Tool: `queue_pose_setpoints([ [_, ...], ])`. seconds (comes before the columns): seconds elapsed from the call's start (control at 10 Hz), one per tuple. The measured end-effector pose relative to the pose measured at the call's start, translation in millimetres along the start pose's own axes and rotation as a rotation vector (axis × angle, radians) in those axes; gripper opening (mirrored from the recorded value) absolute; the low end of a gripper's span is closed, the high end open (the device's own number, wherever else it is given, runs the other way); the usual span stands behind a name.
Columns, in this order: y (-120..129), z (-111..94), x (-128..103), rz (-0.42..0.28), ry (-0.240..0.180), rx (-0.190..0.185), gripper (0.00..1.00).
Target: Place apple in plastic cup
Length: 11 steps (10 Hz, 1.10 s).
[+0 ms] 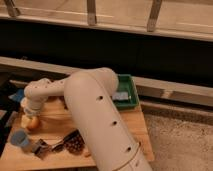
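Note:
The apple (31, 123), small and yellow-orange, lies on the wooden table (55, 125) at the left. My gripper (26, 113) is at the end of the white arm (95, 115), right over the apple's upper left side and partly covering it. The light-blue plastic cup (19, 138) stands upright just in front and to the left of the apple, about a cup's width from it, with nothing visible inside.
A green tray (131, 95) with a pale item sits at the table's back right. A dark red-brown round object (75, 145) and a grey metallic object (40, 148) lie near the front edge. A blue item (16, 95) lies at the far left.

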Motion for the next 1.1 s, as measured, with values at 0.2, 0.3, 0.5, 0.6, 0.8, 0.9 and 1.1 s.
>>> queue_pose_setpoints([
  [0.2,1,-2,0,0.007,-0.009,0.022,0.29],
  [0.3,-1,-7,2,0.013,-0.017,0.034,0.2],
  [0.5,-3,-19,5,0.022,-0.03,0.061,0.04],
  [0.6,-7,-33,10,0.031,-0.044,0.081,0.0],
  [0.8,-14,-64,20,0.027,-0.111,0.086,0.0],
  [0.9,-13,-77,21,0.003,-0.166,0.066,0.0],
  [1.1,4,-95,8,-0.076,-0.217,0.04,0.0],
])
